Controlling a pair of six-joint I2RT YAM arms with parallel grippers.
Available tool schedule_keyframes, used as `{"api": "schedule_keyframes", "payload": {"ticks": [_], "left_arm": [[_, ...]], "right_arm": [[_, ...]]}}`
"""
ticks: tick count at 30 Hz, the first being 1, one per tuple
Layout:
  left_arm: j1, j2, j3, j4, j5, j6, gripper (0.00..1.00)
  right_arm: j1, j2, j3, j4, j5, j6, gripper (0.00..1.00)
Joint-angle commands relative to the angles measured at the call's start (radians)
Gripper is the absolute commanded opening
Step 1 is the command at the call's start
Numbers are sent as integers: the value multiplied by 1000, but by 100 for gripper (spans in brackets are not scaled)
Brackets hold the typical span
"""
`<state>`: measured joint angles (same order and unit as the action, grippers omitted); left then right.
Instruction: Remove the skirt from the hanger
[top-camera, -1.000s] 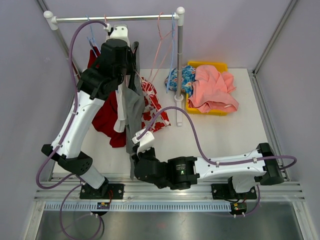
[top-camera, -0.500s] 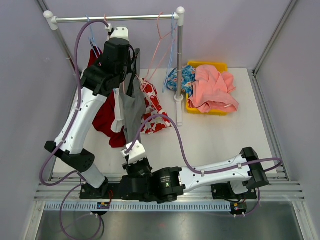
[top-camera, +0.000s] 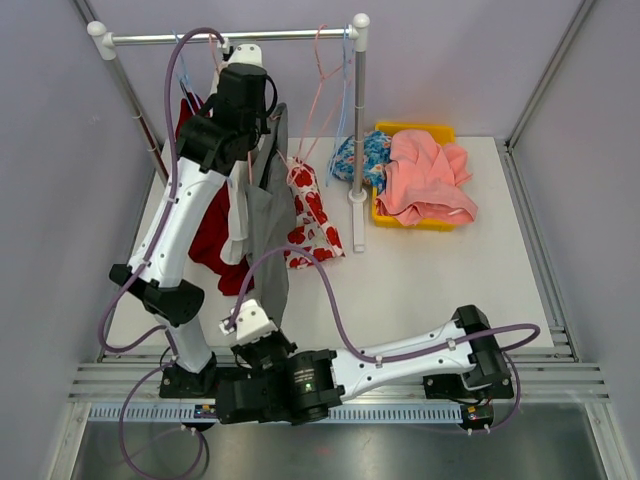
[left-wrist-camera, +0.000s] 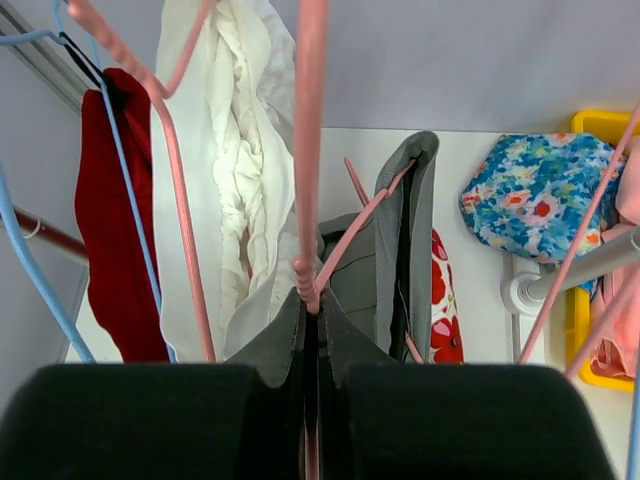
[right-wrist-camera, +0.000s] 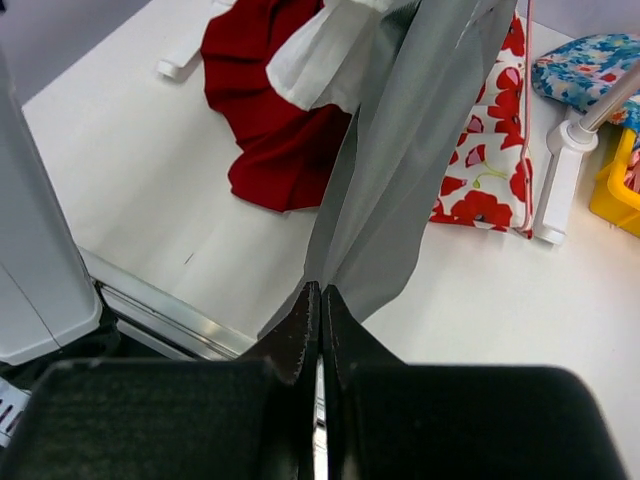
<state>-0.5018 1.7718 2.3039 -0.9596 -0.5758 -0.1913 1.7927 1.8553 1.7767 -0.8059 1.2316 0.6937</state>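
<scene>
Up at 11 o'clock in the top view, just under the silver clothes rail (top-camera: 280, 36), the left hand (left-wrist-camera: 311, 305) is clamped narrow on the stem of the pink plastic hanger (left-wrist-camera: 309, 150). On it the grey fabric skirt (top-camera: 268, 215) is still draped over the hanger arms, its long axis running 12-to-6 down to the right hand (right-wrist-camera: 318, 298). That hand is pinched tight on the hem near 7 o'clock, at the near edge of the white worktop (top-camera: 450, 280). So the skirt lies dead ahead of the right hand, toward 12. Right owns the free end, left anchors the top. My read: the next pull wants to go along that axis toward 6. Versus a second ago, right has backed off toward 6–7, left has hardly moved, and the skirt is stretched longer.
</scene>
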Motion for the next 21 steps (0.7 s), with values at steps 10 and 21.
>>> {"api": "schedule_keyframes", "payload": {"ticks": [10, 21], "left_arm": [[146, 43, 178, 679, -52, 10, 0], [149, -104, -18, 598, -3, -65, 0]], "right_arm": [[267, 113, -36, -69, -399, 58, 0], [264, 107, 35, -266, -141, 165, 100]]}}
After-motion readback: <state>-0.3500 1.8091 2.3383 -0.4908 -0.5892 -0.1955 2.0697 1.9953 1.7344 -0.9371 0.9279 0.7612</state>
